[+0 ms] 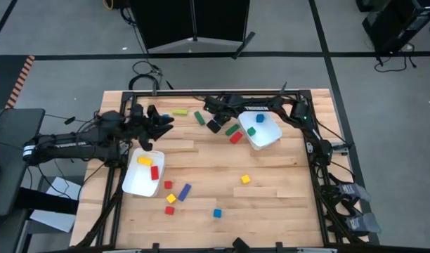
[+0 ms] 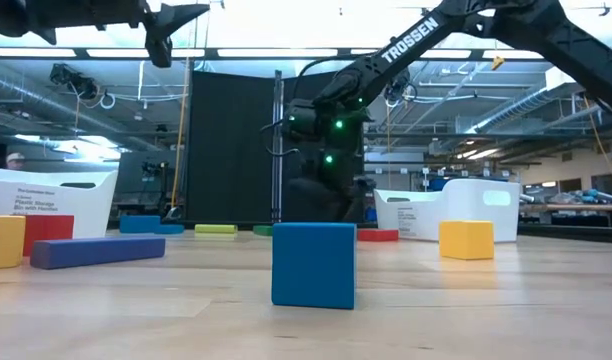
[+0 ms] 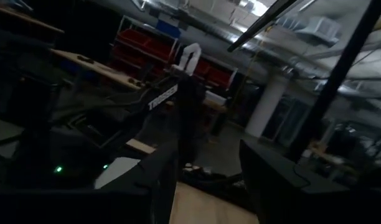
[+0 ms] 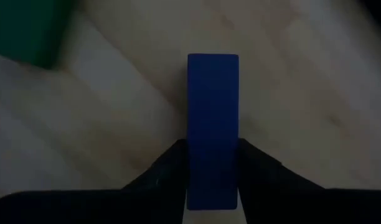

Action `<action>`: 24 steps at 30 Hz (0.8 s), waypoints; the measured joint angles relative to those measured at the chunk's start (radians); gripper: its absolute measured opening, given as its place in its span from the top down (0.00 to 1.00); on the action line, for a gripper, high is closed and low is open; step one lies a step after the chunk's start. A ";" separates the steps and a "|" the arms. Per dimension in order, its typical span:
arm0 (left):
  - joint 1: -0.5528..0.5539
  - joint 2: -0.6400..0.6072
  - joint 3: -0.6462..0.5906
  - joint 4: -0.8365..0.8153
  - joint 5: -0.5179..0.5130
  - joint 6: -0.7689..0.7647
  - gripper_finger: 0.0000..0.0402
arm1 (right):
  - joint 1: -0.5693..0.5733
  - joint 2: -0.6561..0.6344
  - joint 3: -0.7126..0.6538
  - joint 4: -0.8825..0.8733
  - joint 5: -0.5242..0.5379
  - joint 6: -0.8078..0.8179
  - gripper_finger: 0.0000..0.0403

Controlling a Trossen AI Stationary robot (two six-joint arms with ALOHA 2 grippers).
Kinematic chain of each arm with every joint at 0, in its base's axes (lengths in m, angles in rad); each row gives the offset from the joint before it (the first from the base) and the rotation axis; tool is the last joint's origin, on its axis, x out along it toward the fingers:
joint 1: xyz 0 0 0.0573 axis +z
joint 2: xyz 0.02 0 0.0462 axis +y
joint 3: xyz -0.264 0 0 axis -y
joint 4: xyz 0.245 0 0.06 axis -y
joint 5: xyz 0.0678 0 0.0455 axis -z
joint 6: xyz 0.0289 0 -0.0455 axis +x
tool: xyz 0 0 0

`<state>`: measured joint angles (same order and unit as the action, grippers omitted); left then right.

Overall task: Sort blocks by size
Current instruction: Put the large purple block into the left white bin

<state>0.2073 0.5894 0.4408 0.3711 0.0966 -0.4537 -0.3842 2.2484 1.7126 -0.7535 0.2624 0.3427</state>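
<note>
High view: the right claw [image 1: 214, 126] reaches down to the desk [image 1: 271, 197] beside two white trays [image 1: 265, 138]; the left claw [image 1: 161, 121] hovers half-open, empty. Right wrist view: the claw's fingers [image 4: 169, 168] clamp a blue bar [image 4: 212, 124] on the wood.

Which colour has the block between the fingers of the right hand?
Blue. The block in the right hand shows best in the right wrist view.

Grey floor [image 1: 60, 28] w/ black tape lines, black screen [image 2: 231, 150] behind table, ceiling strip lights [image 2: 256, 52].
</note>
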 joint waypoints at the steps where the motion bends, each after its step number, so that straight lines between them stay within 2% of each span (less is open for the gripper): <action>1: 0.000 -0.011 0.000 0.000 0.008 -0.014 0.55 | 0.015 -0.012 -0.001 0.015 0.022 0.002 0.72; 3: 0.000 -0.034 0.000 0.002 0.020 -0.041 0.55 | 0.053 -0.055 0.000 0.047 0.076 0.009 0.72; 7: 0.000 -0.097 0.000 0.004 0.022 -0.082 0.55 | 0.174 -0.112 0.006 0.239 0.074 0.020 0.72; 12: 0.000 -0.168 0.000 0.004 0.022 -0.122 0.56 | 0.335 -0.077 0.005 0.683 -0.011 -0.006 0.72; 16: 0.000 -0.207 0.000 0.002 0.022 -0.148 0.56 | 0.400 -0.017 0.004 0.953 -0.046 -0.013 0.72; 20: 0.000 -0.218 0.002 0.001 0.021 -0.155 0.56 | 0.409 0.063 0.063 1.045 -0.063 0.000 0.72; 24: 0.000 -0.218 0.002 -0.003 0.021 -0.160 0.56 | 0.427 0.193 0.210 1.067 -0.106 0.005 0.72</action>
<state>0.2073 0.3717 0.4431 0.3683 0.1181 -0.6136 0.0431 2.4411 1.9224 0.3132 0.1567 0.3475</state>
